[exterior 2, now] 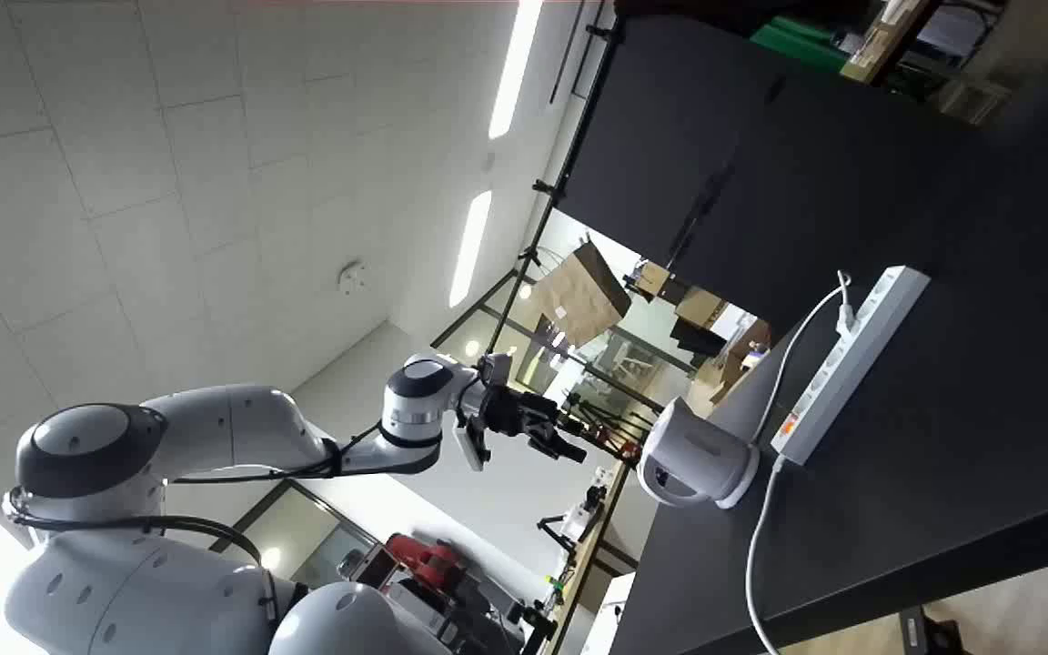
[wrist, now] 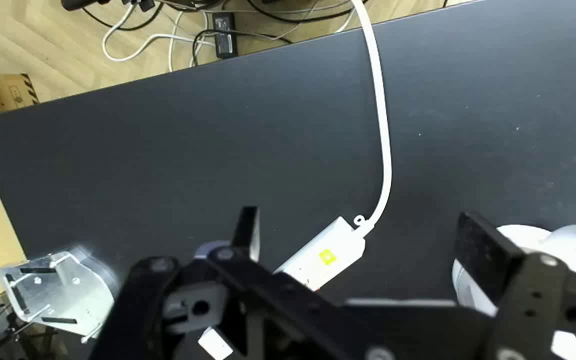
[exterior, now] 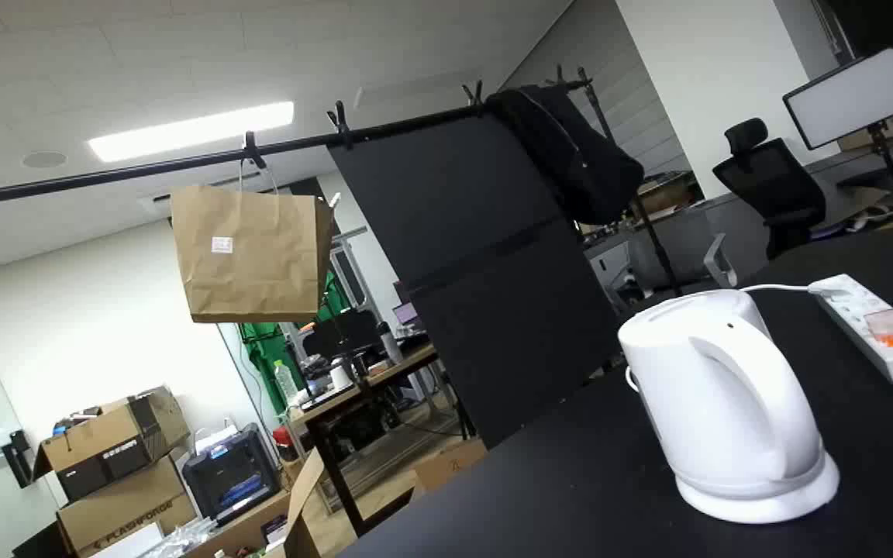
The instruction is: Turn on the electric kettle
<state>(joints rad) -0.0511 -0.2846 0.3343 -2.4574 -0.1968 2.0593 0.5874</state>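
End effector [wrist: 360,232]: spread wide, nothing held. Electric kettle [exterior 2: 701,453]: one, white, standing on worktop [wrist: 193,150], below the end effector and to its right in the wrist view, apart. Step, as judged: approach; next, shift across and down to the switch, not discernible here. Power strip [wrist: 340,245] with cord [wrist: 387,160]: below the end effector; possible snag on descent

"FLASHFORGE" on cardboard box [exterior: 127,504]; label [exterior: 222,245] on paper bag [exterior: 260,275] illegible.
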